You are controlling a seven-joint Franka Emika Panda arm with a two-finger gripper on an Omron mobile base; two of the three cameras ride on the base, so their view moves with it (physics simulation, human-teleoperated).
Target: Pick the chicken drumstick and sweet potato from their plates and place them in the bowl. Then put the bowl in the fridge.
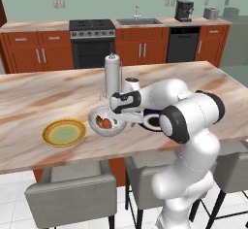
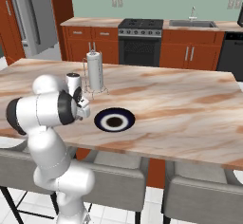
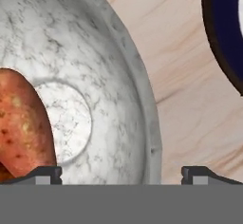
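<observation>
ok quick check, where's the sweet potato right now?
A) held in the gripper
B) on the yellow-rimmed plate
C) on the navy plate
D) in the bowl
D: the orange-red sweet potato lies inside the speckled bowl, and both the yellow-rimmed plate and the navy plate are bare, while the gripper stands open over the bowl's rim.

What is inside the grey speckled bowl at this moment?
The bowl holds the orange-red sweet potato, lying off the middle of its floor. In the left base view a darker piece seems to lie beside it, too small to name. The arm covers part of the bowl's inside.
</observation>
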